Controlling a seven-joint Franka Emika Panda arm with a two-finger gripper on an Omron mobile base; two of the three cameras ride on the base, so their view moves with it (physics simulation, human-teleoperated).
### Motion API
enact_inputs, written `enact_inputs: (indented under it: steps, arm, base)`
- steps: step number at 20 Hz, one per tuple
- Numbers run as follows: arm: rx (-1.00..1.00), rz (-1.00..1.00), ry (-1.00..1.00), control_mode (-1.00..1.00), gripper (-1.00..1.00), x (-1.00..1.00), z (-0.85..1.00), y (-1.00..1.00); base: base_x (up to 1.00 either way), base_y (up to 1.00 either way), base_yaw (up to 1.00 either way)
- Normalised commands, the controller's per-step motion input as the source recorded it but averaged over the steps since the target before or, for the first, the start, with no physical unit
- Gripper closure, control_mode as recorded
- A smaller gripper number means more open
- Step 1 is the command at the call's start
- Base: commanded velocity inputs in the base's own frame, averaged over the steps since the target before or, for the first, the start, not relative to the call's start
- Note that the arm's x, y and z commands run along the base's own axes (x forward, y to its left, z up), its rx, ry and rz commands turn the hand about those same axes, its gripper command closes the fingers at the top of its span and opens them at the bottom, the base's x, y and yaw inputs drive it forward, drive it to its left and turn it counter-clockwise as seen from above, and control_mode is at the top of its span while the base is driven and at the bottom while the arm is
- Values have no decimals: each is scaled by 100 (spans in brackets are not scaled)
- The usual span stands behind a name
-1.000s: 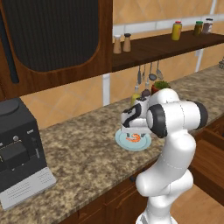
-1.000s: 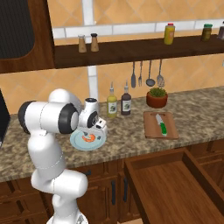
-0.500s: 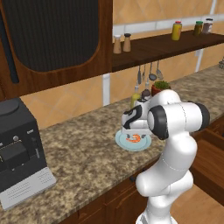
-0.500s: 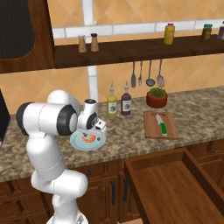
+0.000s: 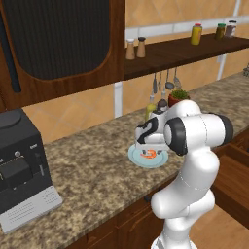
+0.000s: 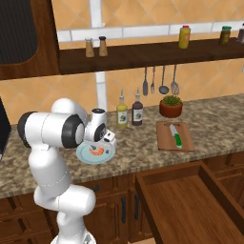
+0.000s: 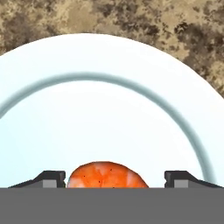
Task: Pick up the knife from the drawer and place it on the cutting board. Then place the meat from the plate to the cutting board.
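The light-blue plate (image 5: 135,156) (image 6: 85,154) (image 7: 109,100) lies on the granite counter. The orange-pink meat (image 5: 151,154) (image 6: 97,150) (image 7: 105,173) rests on it. My gripper (image 5: 149,148) (image 6: 99,145) (image 7: 116,178) points down onto the plate, open. Its fingertips (image 7: 53,177) stand on either side of the meat, with a small gap to it on each side. The green-handled knife (image 6: 177,138) lies on the cutting board (image 6: 167,141) to the right. The wide wooden drawer (image 6: 187,206) stands pulled out below the counter.
Two bottles (image 6: 129,111) and a potted plant (image 6: 171,105) stand at the back of the counter. Utensils (image 6: 159,81) hang under the shelf. A black coffee machine (image 5: 22,168) sits at the counter's left. The open drawer juts into the floor space at the right.
The fingers have drawn in a little around the meat. The arm has hardly moved, and the plate and meat lie where they were.
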Motion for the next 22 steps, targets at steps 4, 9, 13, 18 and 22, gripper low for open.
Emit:
enact_inputs:
  steps: [4, 9, 13, 18, 22]
  arm:
    - [0, 0, 0, -100, 100, 0, -1, 0]
    - [0, 0, 0, -100, 100, 0, 0, 0]
    - [0, 0, 0, -100, 100, -15, 22, 0]
    - [0, -2, 2, -100, 100, -35, 65, 0]
    - [-1, -6, 0, -100, 100, -11, 43, -3]
  base:
    - [0, 0, 0]
    - [0, 0, 0]
    - [0, 0, 0]
    - [0, 0, 0]
    - [0, 0, 0]
